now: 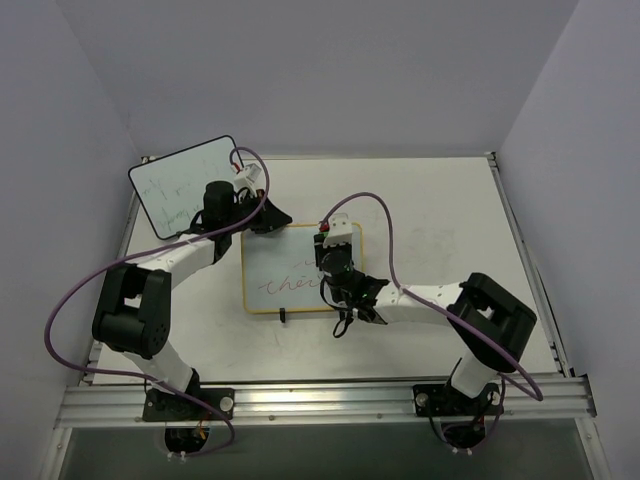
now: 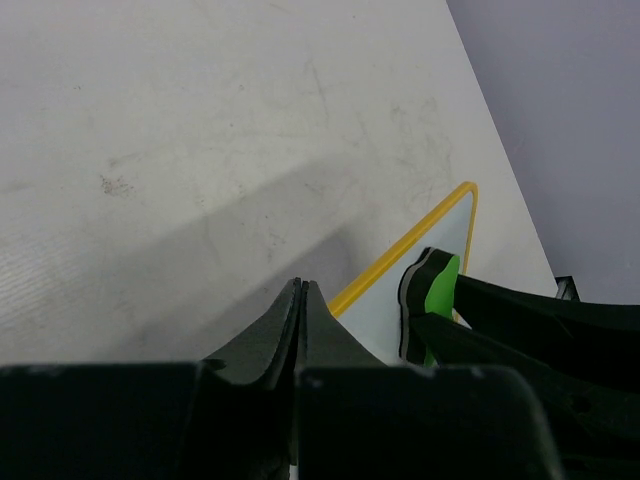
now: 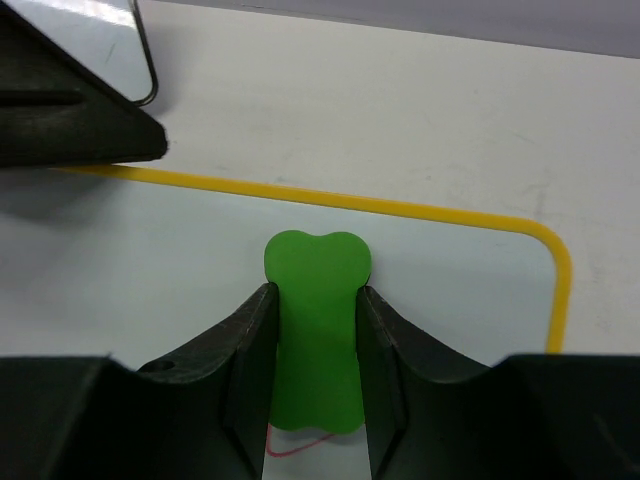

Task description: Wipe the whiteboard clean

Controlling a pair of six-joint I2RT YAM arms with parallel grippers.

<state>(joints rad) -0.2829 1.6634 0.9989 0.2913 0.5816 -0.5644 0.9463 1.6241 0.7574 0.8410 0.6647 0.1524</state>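
Far left, at the back corner of the table [image 1: 440, 230]: a glossy rectangular whiteboard with a thin black frame [image 1: 182, 185], set askew and apparently out of play. Next, the left hand [image 2: 301, 288], matte black fingers pressed together with nothing between them, parked at the far left corner of the small rounded-corner whiteboard with the thin yellow frame [image 1: 290, 262]. Probably a stop, to keep that light, slick board from sliding under wiping strokes; actual contact with the frame not clear. Flat mid-table, that board, with reddish cursive marks [image 1: 290, 284] across its lower half, so little erased by the look of it. Further right, the right hand [image 3: 315, 292] pinching a green, bone-shaped plastic eraser [image 3: 317, 260] by its waist, dark felt pad seemingly down on the smooth surface near the far edge, a grip suited to pushing flat. Beyond, bare, scuffed, matte table.
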